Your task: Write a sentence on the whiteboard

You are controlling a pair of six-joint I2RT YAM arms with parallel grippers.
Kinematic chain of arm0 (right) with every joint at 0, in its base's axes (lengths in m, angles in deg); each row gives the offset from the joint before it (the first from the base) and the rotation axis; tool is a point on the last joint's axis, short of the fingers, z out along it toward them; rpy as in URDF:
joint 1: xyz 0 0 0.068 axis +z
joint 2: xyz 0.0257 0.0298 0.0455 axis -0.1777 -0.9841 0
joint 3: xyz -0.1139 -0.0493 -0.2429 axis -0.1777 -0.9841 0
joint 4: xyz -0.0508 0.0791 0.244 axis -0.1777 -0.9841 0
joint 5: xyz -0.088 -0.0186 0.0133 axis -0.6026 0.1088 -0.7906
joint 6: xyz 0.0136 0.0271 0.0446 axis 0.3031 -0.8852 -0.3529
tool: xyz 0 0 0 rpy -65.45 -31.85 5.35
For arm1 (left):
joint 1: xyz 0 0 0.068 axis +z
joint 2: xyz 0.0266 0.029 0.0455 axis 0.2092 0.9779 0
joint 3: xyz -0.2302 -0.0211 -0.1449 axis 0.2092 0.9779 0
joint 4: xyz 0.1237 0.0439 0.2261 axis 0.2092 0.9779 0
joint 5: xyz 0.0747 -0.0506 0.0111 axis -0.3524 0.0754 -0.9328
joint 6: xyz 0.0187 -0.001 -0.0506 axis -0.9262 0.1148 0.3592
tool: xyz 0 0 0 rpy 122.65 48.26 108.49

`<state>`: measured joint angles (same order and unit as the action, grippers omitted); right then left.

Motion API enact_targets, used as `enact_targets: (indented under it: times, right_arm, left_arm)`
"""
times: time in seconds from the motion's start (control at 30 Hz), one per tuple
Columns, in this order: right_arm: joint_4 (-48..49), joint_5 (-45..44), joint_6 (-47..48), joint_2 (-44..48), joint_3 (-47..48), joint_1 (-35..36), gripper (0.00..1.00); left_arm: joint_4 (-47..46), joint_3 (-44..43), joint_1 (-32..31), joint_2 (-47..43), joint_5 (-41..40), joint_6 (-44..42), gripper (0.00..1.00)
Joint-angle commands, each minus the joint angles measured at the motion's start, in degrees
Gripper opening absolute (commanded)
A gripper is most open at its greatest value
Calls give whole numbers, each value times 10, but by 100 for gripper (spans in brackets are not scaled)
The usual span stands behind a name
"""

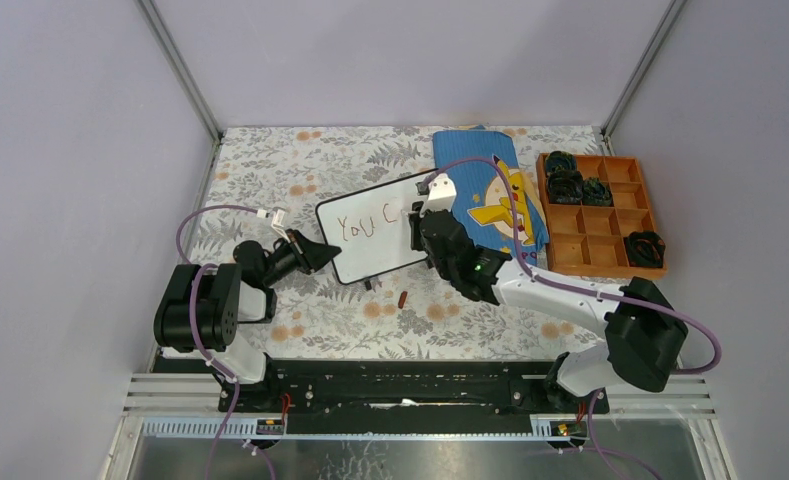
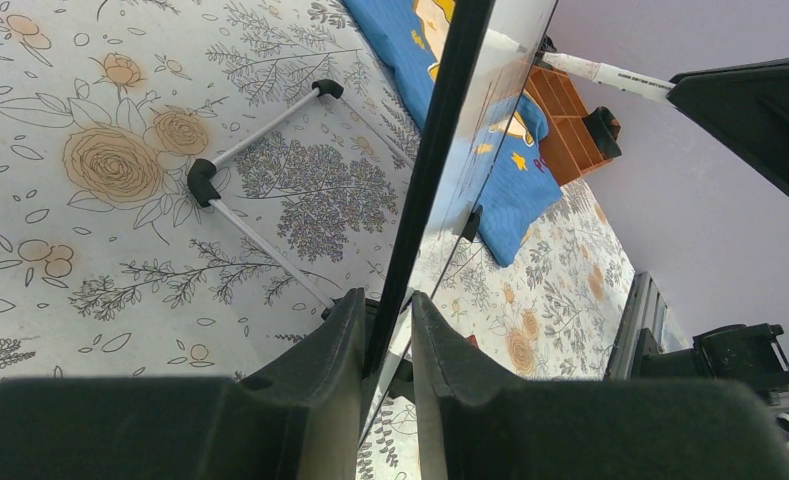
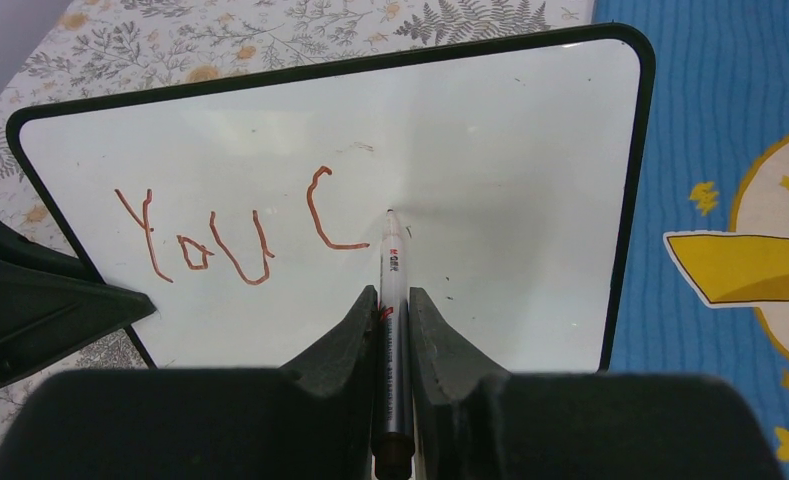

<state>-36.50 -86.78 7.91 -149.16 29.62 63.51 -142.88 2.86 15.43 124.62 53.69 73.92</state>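
Red-brown letters, the start of the sentence [image 3: 230,235], are seen on the whiteboard [image 3: 490,130]: "YOU" and a "C" beside it, in one line across the board's left half. The whiteboard is found at the middle of the floral worktop [image 1: 270,170], raised at a tilt, with its right corner next to a blue cloth [image 1: 490,180] printed with a yellow figure. The board's left edge is clamped between the narrowly set fingers of the left gripper [image 2: 388,310], the black rim being pinched from both faces. A marker [image 3: 388,270] is held by the right gripper [image 3: 383,305], whose fingers are closed tight on the barrel; the tip is placed just right of the "C", though contact with the surface cannot be judged. A wooden compartment tray [image 1: 582,250] is set to the right of the cloth, with dark items in several cells. A small red-brown object [image 1: 402,298] is seen on the worktop just in front of the board.
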Motion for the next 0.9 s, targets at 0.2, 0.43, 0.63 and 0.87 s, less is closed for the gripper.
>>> enact_targets:
  times: [0.2, 0.43, 0.63, 0.87]
  right_arm:
    - [31, -6, -1, -18, 41, -5, 0]
    - [30, 13, -2, -28, 42, -5, 0]
    - [22, 28, -7, -26, 32, -5, 0]
    - [11, 36, -15, -20, 16, -5, 0]
  left_arm:
    - [30, -8, -4, 5, -19, -22, 27]
    - [31, -9, -3, 7, -19, -22, 27]
    - [32, -10, -5, 9, -19, -21, 27]
    - [33, -10, -5, 8, -20, -21, 27]
